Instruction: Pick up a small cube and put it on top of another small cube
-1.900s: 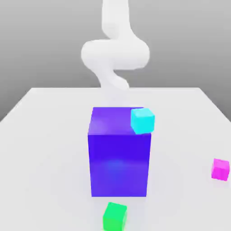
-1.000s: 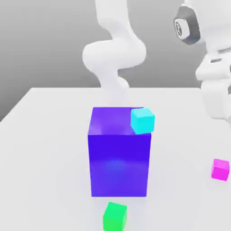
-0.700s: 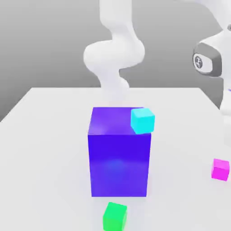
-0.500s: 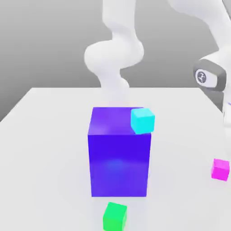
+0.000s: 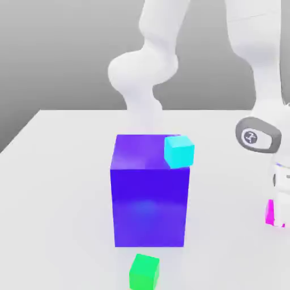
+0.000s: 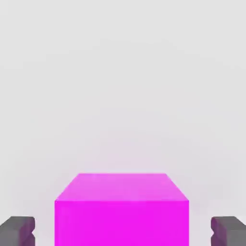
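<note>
The small magenta-pink cube (image 6: 121, 211) rests on the white table, between the two dark fingertips (image 6: 19, 230) of my gripper (image 6: 123, 231). The jaws stand open, with a gap showing on each side of the cube. In the exterior view the white hand (image 5: 278, 181) has come down over the magenta cube (image 5: 270, 213) at the right edge, hiding most of it. A cyan cube (image 5: 179, 150) sits on the top right corner of the big blue-violet block (image 5: 149, 192). A green cube (image 5: 144, 272) lies on the table in front of that block.
The white table (image 5: 56, 187) stretches around the block, with its edge close to the magenta cube at the exterior view's right. The arm's white links (image 5: 141, 73) rise behind the blue-violet block.
The arm has swung in and descended at the exterior view's right until the hand sits over the magenta cube. None of the cubes has moved.
</note>
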Motion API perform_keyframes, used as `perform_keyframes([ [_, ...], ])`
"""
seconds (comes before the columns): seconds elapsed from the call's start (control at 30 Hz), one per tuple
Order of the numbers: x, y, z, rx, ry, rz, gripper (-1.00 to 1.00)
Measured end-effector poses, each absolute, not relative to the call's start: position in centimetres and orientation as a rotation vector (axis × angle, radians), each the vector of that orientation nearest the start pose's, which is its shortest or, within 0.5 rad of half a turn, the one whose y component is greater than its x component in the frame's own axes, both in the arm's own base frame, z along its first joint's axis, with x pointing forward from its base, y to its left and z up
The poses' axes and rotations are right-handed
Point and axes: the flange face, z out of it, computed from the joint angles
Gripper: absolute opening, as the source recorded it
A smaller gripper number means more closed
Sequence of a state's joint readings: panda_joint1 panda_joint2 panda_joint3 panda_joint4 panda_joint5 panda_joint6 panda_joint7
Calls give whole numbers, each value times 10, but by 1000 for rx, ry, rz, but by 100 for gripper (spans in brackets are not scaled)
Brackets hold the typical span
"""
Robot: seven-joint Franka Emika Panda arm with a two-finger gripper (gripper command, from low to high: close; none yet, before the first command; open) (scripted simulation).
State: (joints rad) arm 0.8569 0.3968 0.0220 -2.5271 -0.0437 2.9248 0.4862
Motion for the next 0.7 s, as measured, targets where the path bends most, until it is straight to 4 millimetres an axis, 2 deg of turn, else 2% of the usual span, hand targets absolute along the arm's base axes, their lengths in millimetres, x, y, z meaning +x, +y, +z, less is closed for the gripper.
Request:
perform_keyframes([
  [0.13, 284, 349, 129, -3068, -677, -3, -100],
  [0.37, 285, 349, 186, -3068, -676, -3, -100],
  [0.43, 300, 351, 202, -3054, -705, 0, -100],
  [0.53, 328, 347, 237, -2995, -848, -7, -100],
  [0.7, 384, 311, 294, -2905, -1070, -38, -100],
])
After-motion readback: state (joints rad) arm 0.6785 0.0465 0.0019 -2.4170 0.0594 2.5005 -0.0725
